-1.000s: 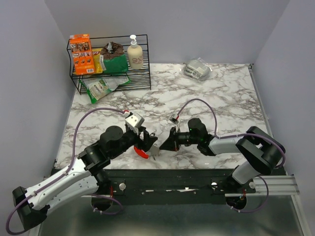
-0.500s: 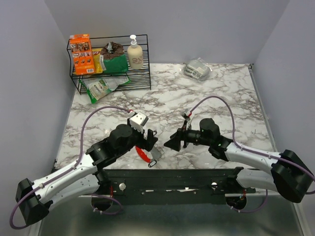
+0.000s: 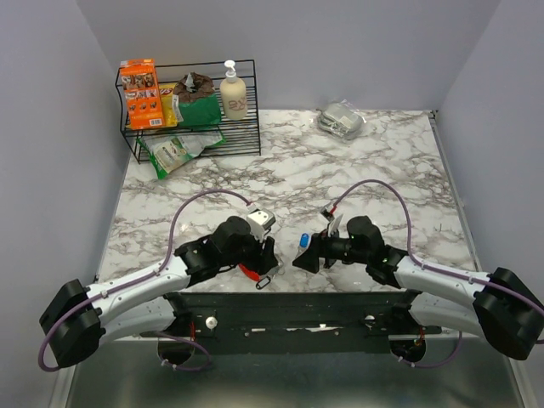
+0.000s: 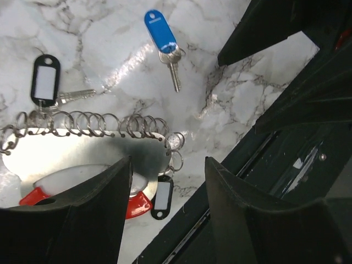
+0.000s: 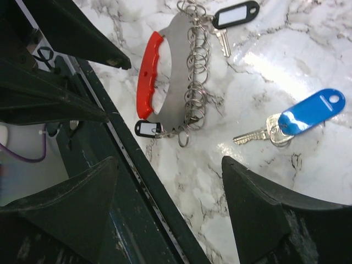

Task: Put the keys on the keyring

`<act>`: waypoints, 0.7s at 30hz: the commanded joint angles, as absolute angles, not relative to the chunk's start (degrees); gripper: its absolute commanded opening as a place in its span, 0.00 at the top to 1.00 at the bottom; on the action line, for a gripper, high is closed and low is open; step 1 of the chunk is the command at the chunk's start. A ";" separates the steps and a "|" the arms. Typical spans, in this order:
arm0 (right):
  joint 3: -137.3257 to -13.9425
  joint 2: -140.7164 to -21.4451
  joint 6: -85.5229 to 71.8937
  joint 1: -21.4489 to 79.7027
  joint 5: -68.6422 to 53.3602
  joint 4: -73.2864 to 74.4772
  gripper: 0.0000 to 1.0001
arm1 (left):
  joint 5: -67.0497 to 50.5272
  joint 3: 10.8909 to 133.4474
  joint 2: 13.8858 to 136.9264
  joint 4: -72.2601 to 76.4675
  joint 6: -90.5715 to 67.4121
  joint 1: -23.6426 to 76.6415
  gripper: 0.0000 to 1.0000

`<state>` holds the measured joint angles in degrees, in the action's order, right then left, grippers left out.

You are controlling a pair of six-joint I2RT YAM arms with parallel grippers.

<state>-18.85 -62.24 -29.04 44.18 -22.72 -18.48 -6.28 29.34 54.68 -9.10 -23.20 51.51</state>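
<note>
The marble worktop (image 3: 382, 161) is walled on the left, right and far sides. Its near edge drops to a dark rail where the arm bases sit. A wire rack (image 3: 191, 106) fills the far left corner, well apart from the work. Bare marble lies between it and the arms, so the open room is on the far side.

Both arms crowd the near edge. The left claw (image 4: 168, 160) is spread and holds nothing, hovering over the keyring (image 4: 88, 159). The right claw (image 5: 169, 160) is likewise spread and holds nothing, facing it from the right.

The keyring lies flat just beside the near edge, its red clip (image 5: 148, 71) toward the rail and its row of small rings toward the far side. A black-tagged key (image 4: 45, 80) lies at the ring row's left end and looks joined to it, though that cannot be told for sure. The blue-tagged key (image 4: 162, 33) lies loose on the marble, just beyond the rings, between the two claws.

The main risk is a sideways or nearward nudge that sends the keyring over the edge. The two claws are also close enough to strike each other. The blue-tagged key lies flat on slick stone and would likely skate away under a claw that closes off-centre.
</note>
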 commanded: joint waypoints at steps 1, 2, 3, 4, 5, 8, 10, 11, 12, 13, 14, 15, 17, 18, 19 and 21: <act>-17.41 -60.56 -31.37 44.30 -20.31 -17.84 0.16 | -10.02 28.65 57.83 -7.21 -24.35 53.78 0.37; -17.32 -60.38 -31.38 44.30 -20.04 -17.41 0.15 | -9.93 29.00 58.18 -7.21 -24.26 54.31 0.37; -17.14 -59.77 -31.46 44.30 -19.52 -17.32 0.15 | -9.41 29.35 59.31 -7.47 -24.26 55.27 0.37; -16.96 -59.68 -31.90 44.21 -19.16 -17.14 0.14 | -8.27 29.70 59.85 -8.08 -23.91 55.89 0.37; -17.05 -59.59 -31.99 44.21 -19.16 -16.79 0.13 | -7.39 30.58 60.38 -8.61 -23.91 56.42 0.37; -18.01 -60.73 -31.73 44.21 -19.60 -15.56 0.14 | -3.79 31.55 61.52 -9.93 -24.61 57.13 0.36; -18.46 -62.91 -30.60 44.21 -20.56 -15.73 0.18 | -1.51 31.29 60.04 -10.19 -25.57 57.04 0.32; -18.72 -63.71 -30.41 44.21 -21.18 -16.25 0.19 | 1.12 30.77 59.07 -10.28 -27.14 56.78 0.29; -19.07 -64.76 -30.32 44.21 -22.49 -16.61 0.21 | 1.84 30.50 56.89 -10.46 -27.85 56.17 0.22; -19.07 -66.17 -30.50 44.30 -23.11 -17.22 0.21 | 2.02 30.24 55.56 -10.81 -28.73 53.81 0.19; -19.07 -67.05 -30.93 44.30 -23.81 -18.01 0.22 | 0.80 29.45 54.24 -10.72 -29.96 52.22 0.17; -19.33 -67.67 -31.11 44.30 -25.04 -19.24 0.24 | 0.01 28.92 51.62 -10.46 -30.49 50.38 0.16; -19.77 -69.68 -31.73 44.30 -26.01 -20.38 0.25 | -4.20 27.69 49.49 -9.76 -30.94 44.25 0.15; -20.12 -70.48 -31.73 44.38 -26.80 -20.74 0.27 | -6.92 27.51 48.53 -9.58 -30.94 42.30 0.14; -20.56 -71.36 -31.82 44.38 -27.15 -21.18 0.27 | -8.25 27.42 48.60 -9.58 -30.76 40.88 0.14; -21.00 -74.26 -32.08 44.38 -28.55 -22.49 0.30 | -11.67 27.51 49.74 -9.75 -30.41 36.93 0.13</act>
<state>-18.44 -70.57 -31.51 44.18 -24.69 -18.33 -4.25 28.69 49.50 -10.11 -29.21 43.55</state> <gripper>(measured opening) 0.726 0.862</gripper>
